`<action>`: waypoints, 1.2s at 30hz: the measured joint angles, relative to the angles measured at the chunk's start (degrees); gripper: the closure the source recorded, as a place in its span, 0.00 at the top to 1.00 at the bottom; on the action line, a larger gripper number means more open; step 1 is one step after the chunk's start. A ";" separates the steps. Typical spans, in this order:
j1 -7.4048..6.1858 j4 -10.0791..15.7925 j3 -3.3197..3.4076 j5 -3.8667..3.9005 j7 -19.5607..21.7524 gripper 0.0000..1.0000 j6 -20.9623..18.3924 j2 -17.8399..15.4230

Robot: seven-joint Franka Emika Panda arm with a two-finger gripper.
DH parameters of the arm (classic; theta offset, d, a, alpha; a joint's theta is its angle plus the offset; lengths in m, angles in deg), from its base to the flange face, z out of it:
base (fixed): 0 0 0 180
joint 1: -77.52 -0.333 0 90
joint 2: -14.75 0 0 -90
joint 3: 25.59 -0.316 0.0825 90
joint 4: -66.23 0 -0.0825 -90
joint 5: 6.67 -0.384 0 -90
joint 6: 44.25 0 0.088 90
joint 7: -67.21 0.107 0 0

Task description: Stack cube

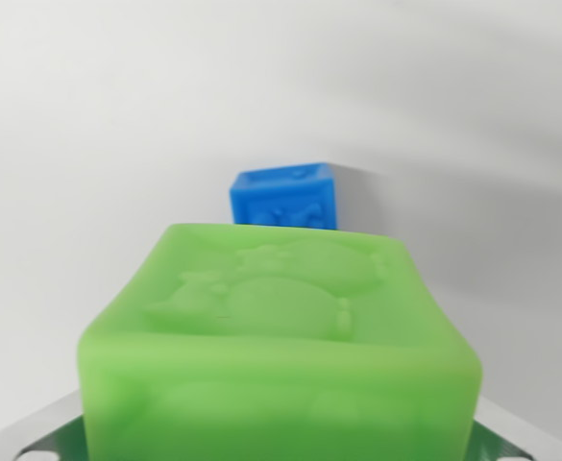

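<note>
A soft green rubbery cube (281,346) with a raised animal relief on top fills the lower wrist view, metal gripper (281,447) parts flanking its base, grip state unclear, while a smaller-looking blue embossed cube (285,197) sits beyond it on the plain white surface (88,144).

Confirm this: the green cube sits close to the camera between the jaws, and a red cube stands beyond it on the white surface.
One detail is wrong. The cube beyond the green cube is a blue cube, not red, as the wrist view shows. The rest stands: green cube close to the camera, the other farther off on the white surface.
</note>
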 joint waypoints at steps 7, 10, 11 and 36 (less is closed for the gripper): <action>0.23 0.69 0.41 0.00 -1.57 0.00 0.82 0.19; 0.23 0.97 0.41 -0.04 -1.65 0.00 2.50 1.91; 0.23 1.03 0.40 -0.06 -1.67 0.00 3.04 2.50; 0.23 1.76 0.30 -1.07 -2.51 0.00 12.75 11.47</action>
